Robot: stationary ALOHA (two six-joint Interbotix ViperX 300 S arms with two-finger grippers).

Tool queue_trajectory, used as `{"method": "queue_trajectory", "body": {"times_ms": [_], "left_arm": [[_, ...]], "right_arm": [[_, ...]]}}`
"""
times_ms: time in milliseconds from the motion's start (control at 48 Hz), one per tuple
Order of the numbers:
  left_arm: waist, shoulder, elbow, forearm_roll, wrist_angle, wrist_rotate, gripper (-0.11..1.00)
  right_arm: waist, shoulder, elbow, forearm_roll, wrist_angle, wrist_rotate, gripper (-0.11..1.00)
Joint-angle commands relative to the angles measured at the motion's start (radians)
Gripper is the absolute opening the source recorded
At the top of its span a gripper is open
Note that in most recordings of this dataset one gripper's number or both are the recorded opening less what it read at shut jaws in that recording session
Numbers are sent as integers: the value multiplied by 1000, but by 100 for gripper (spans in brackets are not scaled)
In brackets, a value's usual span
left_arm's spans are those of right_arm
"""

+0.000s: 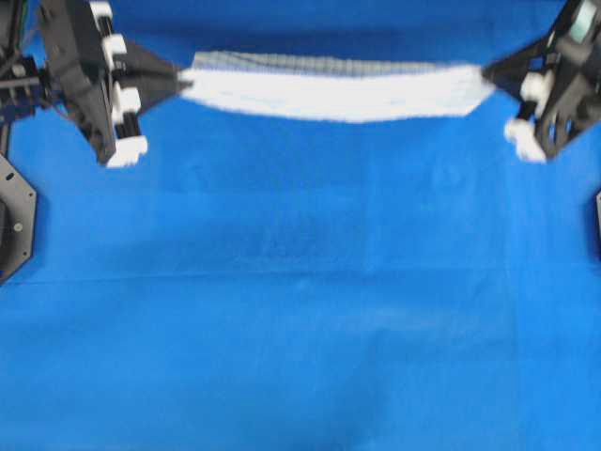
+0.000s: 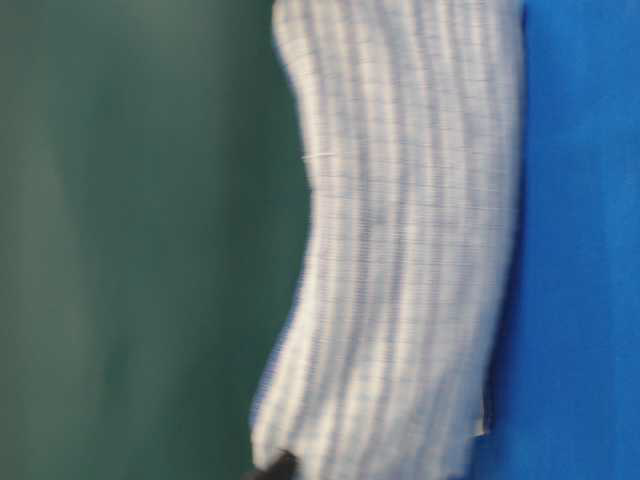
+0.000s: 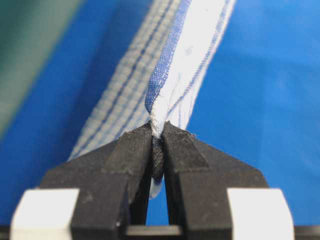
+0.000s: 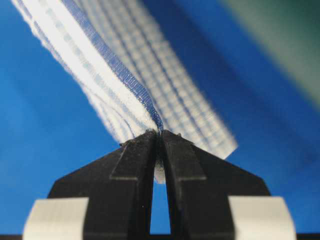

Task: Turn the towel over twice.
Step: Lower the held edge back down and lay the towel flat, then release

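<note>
The towel (image 1: 338, 89), white with thin blue stripes, hangs stretched between both grippers at the far side of the table, lifted off the blue covering. My left gripper (image 1: 183, 80) is shut on the towel's left corner (image 3: 157, 117); its fingertips (image 3: 135, 142) pinch the bunched cloth. My right gripper (image 1: 488, 73) is shut on the right corner (image 4: 150, 112), with the striped cloth running away from its fingers (image 4: 137, 145). In the table-level view the towel (image 2: 400, 240) hangs as a broad striped sheet, sagging in the middle.
The blue table covering (image 1: 300, 301) spreads flat below the towel. Black arm bases stand at the left edge (image 1: 14, 221) and right edge (image 1: 596, 221). A green wall (image 2: 130, 240) lies behind.
</note>
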Motion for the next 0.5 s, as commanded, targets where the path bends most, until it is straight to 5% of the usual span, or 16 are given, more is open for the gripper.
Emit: {"method": "queue_trajectory", "body": {"times_ms": [0,479], "left_arm": [[-58,15,15,0,-11,0,3],[-284,233,97,-3,-94,-156,3]], "right_arm": [[54,14,11,2,0,44,7],[295,206,91,2,-98,298,7]]}}
